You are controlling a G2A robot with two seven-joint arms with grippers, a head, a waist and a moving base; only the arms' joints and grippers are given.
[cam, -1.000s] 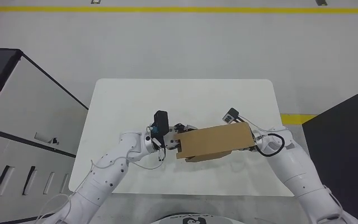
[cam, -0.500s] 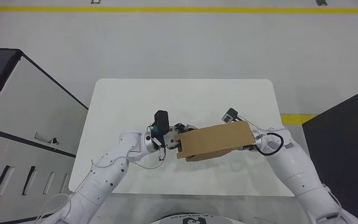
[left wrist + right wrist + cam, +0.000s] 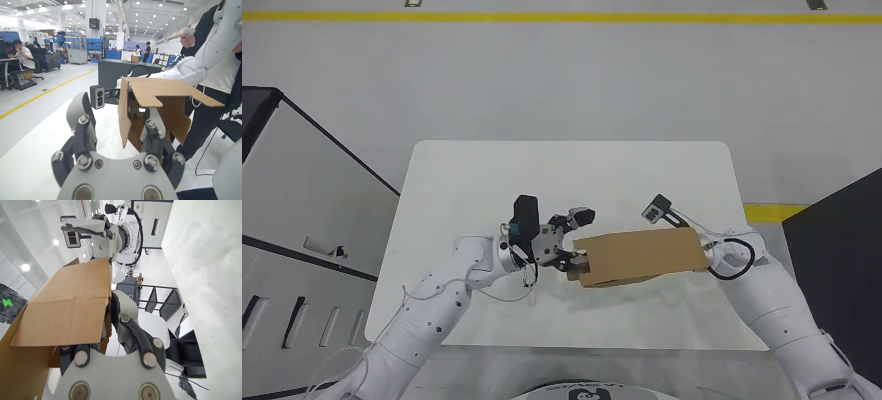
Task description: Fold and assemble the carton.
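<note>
Working the end-closing step, with the body already opened into a tube. Holding the carton (image 3: 642,257) lengthwise between the two arms, over the front part of the white table (image 3: 472,170). Not telling from these angles whether its underside is touching the tabletop.

Clamping the far end with the right gripper (image 3: 108,315), pinching one cardboard wall. Judging that from one finger (image 3: 126,308) pressing against the panel edge, and not seeing the other finger, hidden behind the panel.

Presenting the left gripper (image 3: 580,240) at the near open end, spread wide and gripping nothing. Straddling the upright side flap (image 3: 122,113): putting one finger (image 3: 152,117) inside the mouth and leaving the other (image 3: 79,111) clear outside.

Seeing the notched top flap (image 3: 175,94) sticking straight out, unfolded. Reading the near end as not yet closed, and rating progress as roughly early-to-mid.

Next move probably needing:
- drawing the open left gripper back out of the mouth
- bracing firmly with right against racking or sliding

Watching for:
- creasing the flap off its score line
- trapping the inner finger behind incoming flaps
</note>
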